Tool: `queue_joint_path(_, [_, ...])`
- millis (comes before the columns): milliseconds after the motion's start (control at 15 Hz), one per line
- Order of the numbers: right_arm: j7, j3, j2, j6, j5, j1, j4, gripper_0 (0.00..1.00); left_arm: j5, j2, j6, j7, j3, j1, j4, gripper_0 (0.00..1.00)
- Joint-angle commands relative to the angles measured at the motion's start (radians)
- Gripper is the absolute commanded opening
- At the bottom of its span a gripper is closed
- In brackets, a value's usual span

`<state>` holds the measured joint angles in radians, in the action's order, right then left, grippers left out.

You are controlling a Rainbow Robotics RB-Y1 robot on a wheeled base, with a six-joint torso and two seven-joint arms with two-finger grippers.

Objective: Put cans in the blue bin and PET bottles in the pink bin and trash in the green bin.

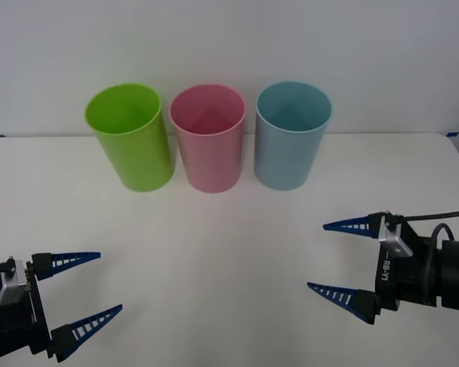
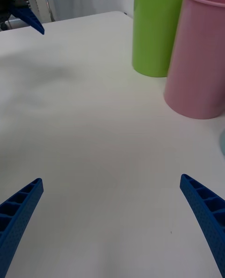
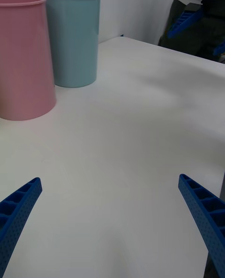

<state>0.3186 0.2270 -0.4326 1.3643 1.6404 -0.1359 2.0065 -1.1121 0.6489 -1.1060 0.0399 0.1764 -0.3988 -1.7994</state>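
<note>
Three bins stand in a row at the back of the white table (image 1: 229,252): the green bin (image 1: 130,138) on the left, the pink bin (image 1: 209,139) in the middle, the blue bin (image 1: 293,136) on the right. Their insides look empty from the front. My left gripper (image 1: 110,281) hovers open at the near left, my right gripper (image 1: 317,256) open at the near right, both pointing inward with nothing between the fingers. The right wrist view has the green bin (image 2: 157,25) and pink bin (image 2: 201,53); the left wrist view has the pink bin (image 3: 23,53) and blue bin (image 3: 75,34). Cans, PET bottles and trash are out of view.
A white wall rises right behind the bins. The tabletop between the two grippers and the bins is bare white surface. A blue finger of the other arm shows far off in each wrist view (image 2: 28,18) (image 3: 185,23).
</note>
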Motion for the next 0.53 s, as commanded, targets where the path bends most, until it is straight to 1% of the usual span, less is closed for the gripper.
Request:
queue_joint_path(67, [-0.004,0.006,0.000,0.006,0.032,-0.011,0.000,1.00,0.000,0.000,0.000,0.000,0.000,0.000,0.000,1.00])
queue_joint_path(333, [-0.007,0.006,0.002,0.006,0.061,-0.028,0.000,1.00,0.000,0.000,0.000,0.000,0.000,0.000,0.000,1.00])
queue_joint_path(533, [0.000,0.011,0.000,0.006,0.064,-0.037,0.000,1.00,0.000,0.000,0.000,0.000,0.000,0.000,0.000,1.00])
